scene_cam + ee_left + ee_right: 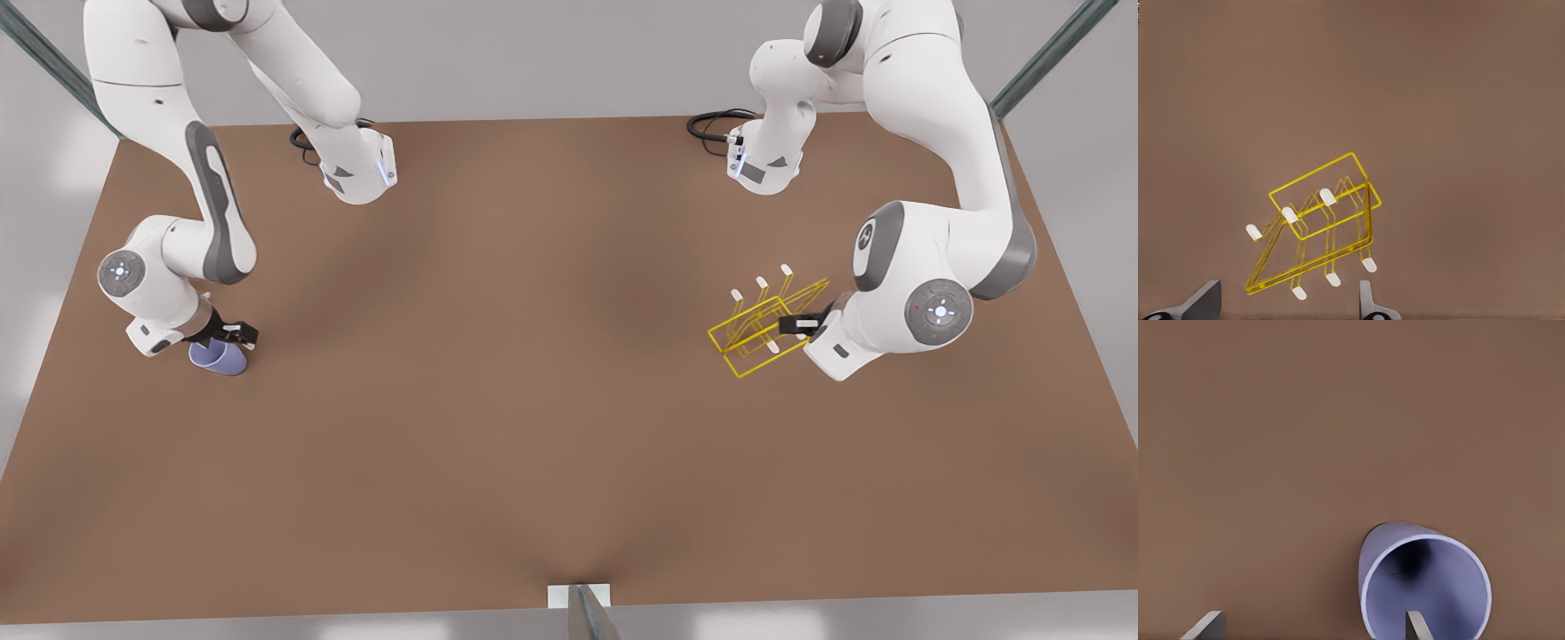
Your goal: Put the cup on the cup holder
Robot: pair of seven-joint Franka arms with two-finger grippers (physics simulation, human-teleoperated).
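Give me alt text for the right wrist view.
A lavender-blue cup stands upright on the brown table, its open mouth facing the camera. The right gripper is open, one fingertip in front of the cup's mouth, the other beside it.
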